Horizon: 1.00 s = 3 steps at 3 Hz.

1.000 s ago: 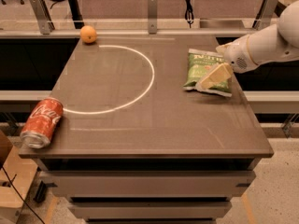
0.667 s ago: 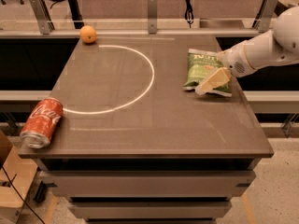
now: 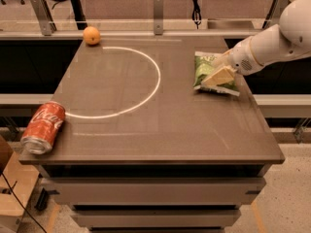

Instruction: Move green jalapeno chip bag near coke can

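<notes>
The green jalapeno chip bag (image 3: 206, 68) lies flat near the right edge of the dark table (image 3: 160, 130). My gripper (image 3: 218, 76) reaches in from the right on a white arm and sits right on top of the bag, covering its right half. The coke can (image 3: 43, 127) lies on its side at the table's front left corner, far from the bag and the gripper.
A round orange fruit (image 3: 91, 35) sits at the back left corner. A white circle line (image 3: 156, 76) is marked on the table top. Metal rails and posts (image 3: 157, 6) run behind the table. A cardboard box (image 3: 12, 188) stands on the floor at lower left.
The gripper has shifted slightly left over the bag. The bag is squeezed and its front edge has shifted slightly back; the can and the orange stay where they were.
</notes>
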Tool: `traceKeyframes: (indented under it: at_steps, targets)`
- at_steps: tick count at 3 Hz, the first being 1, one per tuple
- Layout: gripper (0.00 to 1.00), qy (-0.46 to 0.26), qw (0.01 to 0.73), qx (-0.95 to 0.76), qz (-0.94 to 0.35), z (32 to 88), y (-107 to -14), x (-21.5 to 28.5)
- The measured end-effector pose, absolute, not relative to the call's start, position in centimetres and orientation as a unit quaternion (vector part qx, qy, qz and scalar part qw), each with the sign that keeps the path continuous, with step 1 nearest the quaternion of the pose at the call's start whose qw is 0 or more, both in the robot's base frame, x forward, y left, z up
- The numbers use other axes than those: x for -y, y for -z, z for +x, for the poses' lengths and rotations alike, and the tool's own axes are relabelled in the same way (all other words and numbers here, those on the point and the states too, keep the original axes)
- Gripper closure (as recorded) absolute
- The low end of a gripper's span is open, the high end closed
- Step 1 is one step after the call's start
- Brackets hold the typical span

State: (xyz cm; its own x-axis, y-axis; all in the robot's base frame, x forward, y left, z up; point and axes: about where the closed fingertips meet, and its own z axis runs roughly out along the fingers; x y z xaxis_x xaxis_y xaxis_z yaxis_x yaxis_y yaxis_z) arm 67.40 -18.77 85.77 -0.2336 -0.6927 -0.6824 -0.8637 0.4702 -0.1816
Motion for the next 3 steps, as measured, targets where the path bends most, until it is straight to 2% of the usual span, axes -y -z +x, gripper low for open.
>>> traceKeyframes:
  at_steps: [2,3]
  targets:
    - [0.88,-0.108,0.350,-0.765,-0.530,67.2,-86.7,17.2]
    - [1.00,-0.093,0.361,-0.747,-0.550,67.1,-90.4,15.2]
